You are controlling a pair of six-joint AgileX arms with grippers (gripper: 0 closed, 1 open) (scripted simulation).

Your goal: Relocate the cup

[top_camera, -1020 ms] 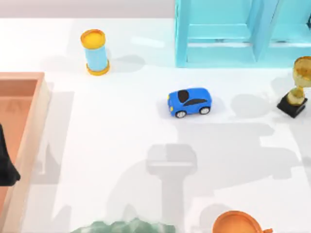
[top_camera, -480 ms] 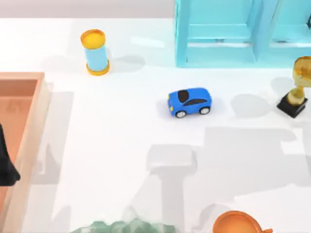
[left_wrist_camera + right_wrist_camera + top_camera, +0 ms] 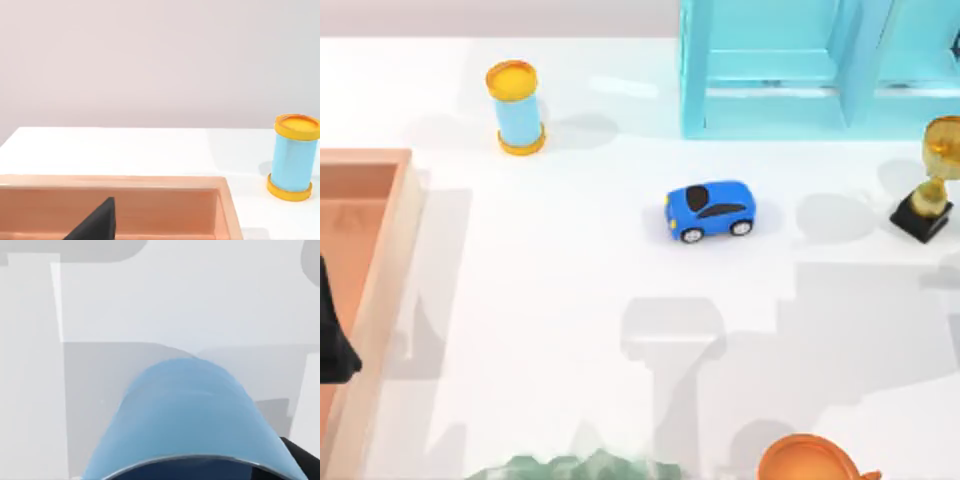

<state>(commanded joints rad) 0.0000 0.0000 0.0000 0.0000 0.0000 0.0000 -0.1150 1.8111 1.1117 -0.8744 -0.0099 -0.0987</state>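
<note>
With the cup [image 3: 192, 415] close under the right hand, whose grip I could not tell, carrying it level above the bench [image 3: 570, 300] seemed wise.

Rendered simulation tabletop rather than a real room: a flat, featureless white table [image 3: 570, 300] with hard-edged shadows, backed in the left wrist view by a blank pale wall [image 3: 160, 60]. The scattered props share no household or workshop theme: a blue toy car [image 3: 711, 210], a light-blue cylinder with yellow-orange ends [image 3: 516, 107], a gold trophy on a black base [image 3: 932, 180], a turquoise shelf unit [image 3: 800, 70], a terracotta-coloured tray [image 3: 380, 300] at the table's left and an orange round object [image 3: 810, 462] at the near edge. All surfaces are uniformly coloured and unmarked, as in a synthetic manipulation test scene.
</note>
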